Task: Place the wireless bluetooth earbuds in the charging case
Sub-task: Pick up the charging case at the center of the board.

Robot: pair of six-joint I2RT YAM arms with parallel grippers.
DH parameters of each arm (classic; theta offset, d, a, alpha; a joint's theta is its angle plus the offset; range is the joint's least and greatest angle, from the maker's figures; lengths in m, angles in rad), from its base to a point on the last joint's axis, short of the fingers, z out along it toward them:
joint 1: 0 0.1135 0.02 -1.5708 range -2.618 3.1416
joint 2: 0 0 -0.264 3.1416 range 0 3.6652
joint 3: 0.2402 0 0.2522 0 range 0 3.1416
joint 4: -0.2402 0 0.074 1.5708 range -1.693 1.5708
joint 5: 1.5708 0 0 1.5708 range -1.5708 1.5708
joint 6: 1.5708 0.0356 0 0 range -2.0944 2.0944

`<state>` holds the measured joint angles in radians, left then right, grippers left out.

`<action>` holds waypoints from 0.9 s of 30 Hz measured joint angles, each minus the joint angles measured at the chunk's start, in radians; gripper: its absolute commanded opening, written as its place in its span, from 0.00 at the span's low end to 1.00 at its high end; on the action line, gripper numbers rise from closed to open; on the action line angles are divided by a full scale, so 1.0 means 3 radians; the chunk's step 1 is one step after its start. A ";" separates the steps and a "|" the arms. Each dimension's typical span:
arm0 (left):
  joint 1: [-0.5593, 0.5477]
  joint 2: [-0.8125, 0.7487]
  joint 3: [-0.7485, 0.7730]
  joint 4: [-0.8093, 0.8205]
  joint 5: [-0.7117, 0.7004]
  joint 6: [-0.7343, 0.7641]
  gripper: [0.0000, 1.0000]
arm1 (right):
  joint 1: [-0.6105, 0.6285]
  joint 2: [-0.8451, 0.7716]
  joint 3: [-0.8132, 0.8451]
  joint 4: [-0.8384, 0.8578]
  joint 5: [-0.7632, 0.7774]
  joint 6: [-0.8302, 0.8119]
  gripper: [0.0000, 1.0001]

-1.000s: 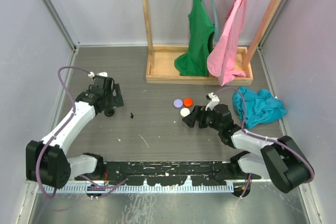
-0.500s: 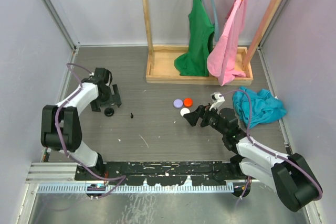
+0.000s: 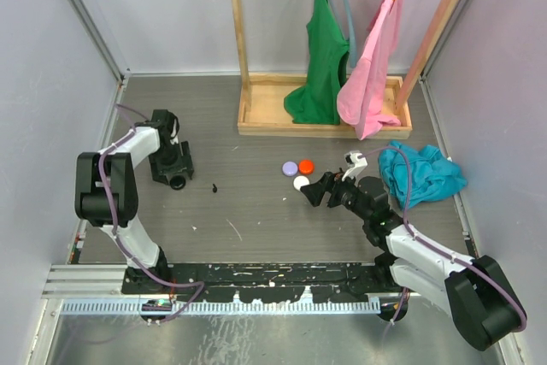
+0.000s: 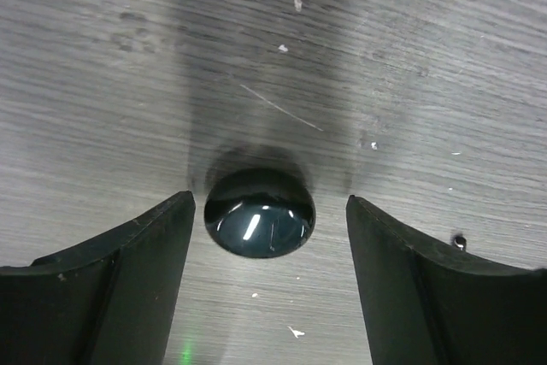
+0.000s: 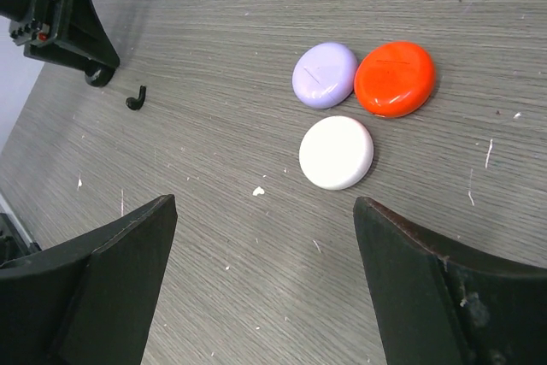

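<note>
No legible txt, labels, brands, nos. or signs in any of the 3 views.

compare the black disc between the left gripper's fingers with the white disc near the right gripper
The black disc is glossy; the white disc looks matte. The black disc lies inside the open left gripper; the white disc lies ahead of the open right gripper, close beside a lilac disc and a red disc. Both are round, domed and flat on the table.
</note>
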<state>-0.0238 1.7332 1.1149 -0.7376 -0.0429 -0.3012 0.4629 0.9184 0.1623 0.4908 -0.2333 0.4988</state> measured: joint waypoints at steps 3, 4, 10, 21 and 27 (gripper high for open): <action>-0.0001 0.0127 0.0003 0.0003 0.0048 0.0005 0.62 | 0.0000 0.0001 0.0000 0.0006 0.0000 0.0001 0.89; -0.0001 0.0151 0.0022 -0.0025 0.0038 0.0009 0.60 | 0.0000 0.0003 0.0000 0.0006 -0.0001 0.0000 0.89; 0.0003 0.0140 0.0011 0.0004 0.0090 -0.0015 0.44 | 0.0000 0.0045 0.0000 0.0001 -0.0003 -0.0034 0.89; 0.0005 -0.0538 -0.0712 0.0523 0.0785 -0.0497 0.31 | 0.0051 0.0209 -0.0055 0.0415 -0.0249 -0.0103 0.87; -0.0074 -0.1338 -0.1113 0.0863 0.1092 -0.0930 0.31 | 0.0247 0.0381 -0.0055 0.0670 -0.0270 -0.0210 0.88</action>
<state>-0.0460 1.3319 0.7811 -0.4786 0.2848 -0.5800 0.5369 1.0328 0.1459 0.6918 -0.3141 0.4358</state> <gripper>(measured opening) 0.510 0.873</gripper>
